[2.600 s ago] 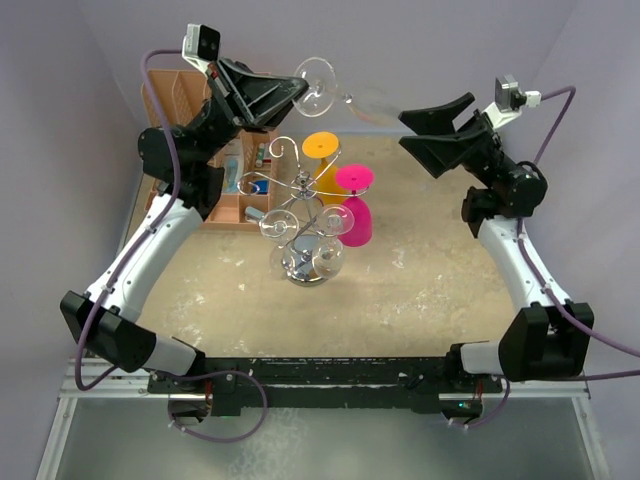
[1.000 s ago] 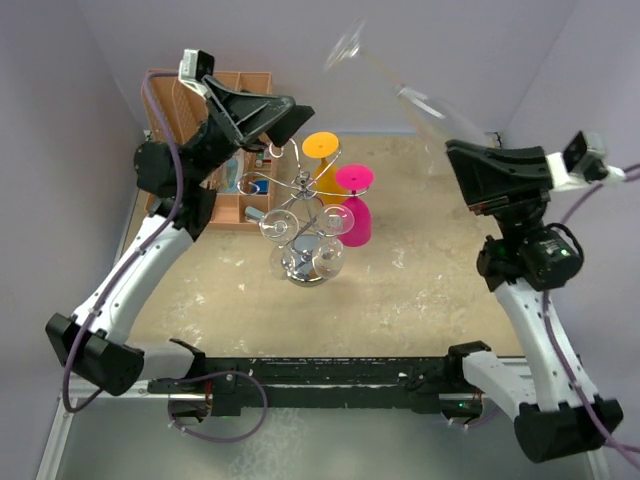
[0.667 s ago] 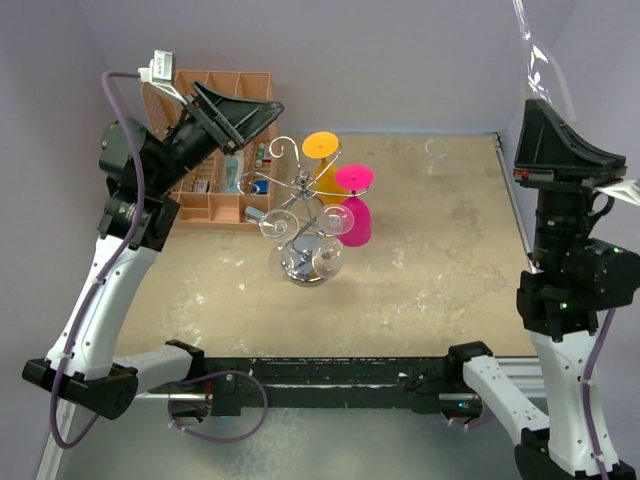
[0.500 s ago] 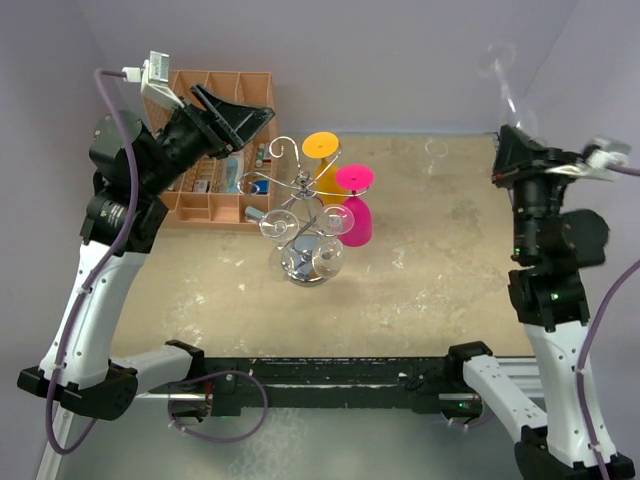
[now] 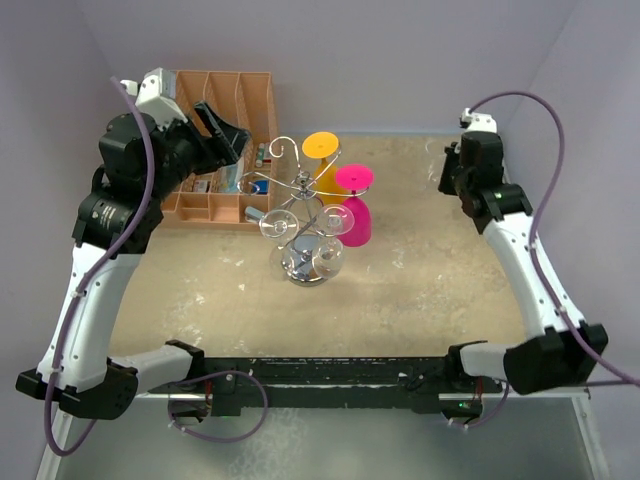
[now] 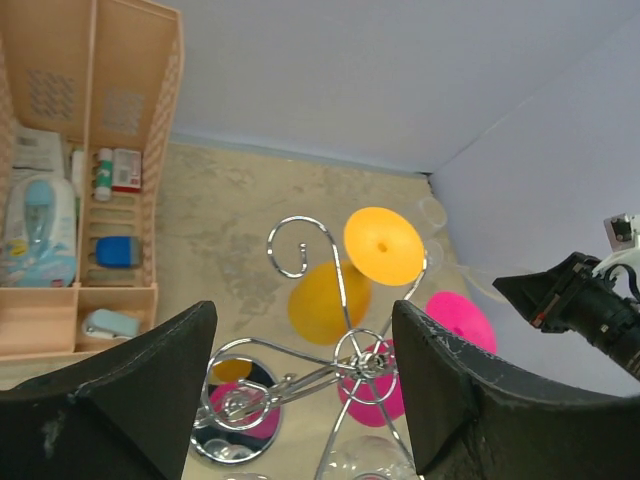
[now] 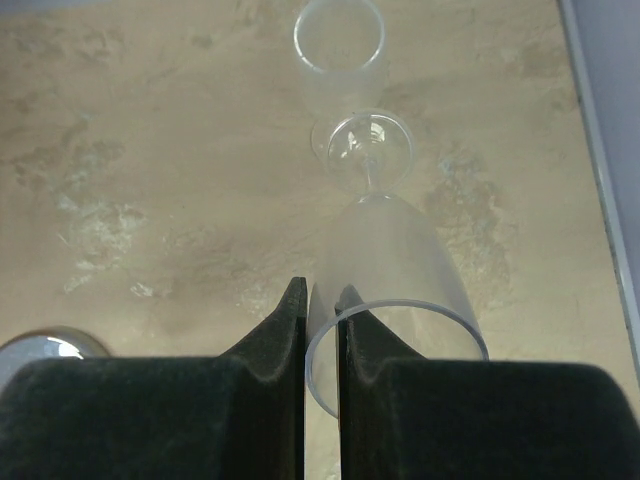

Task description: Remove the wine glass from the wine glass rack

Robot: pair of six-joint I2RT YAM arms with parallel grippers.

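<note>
At the left, near the wine glass rack (image 5: 300,187), the left gripper (image 6: 303,320) is being held with its jaws spread and empty. At the far right corner of the table (image 7: 150,150), the wine glass (image 7: 395,265) (already clear of the rack) is being pinched by its rim in the right gripper (image 7: 320,290), foot toward the table, just beside another clear glass (image 7: 340,45). A slow, upright descent is being called for. Release is best delayed until the foot is resting flat, apart from the other glass.

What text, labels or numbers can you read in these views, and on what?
None is readable.
The small box and pale packet in the orange organizer seem to carry print: too small and blurred to read.
The wine glass and wine glass rack show no markings.
</note>
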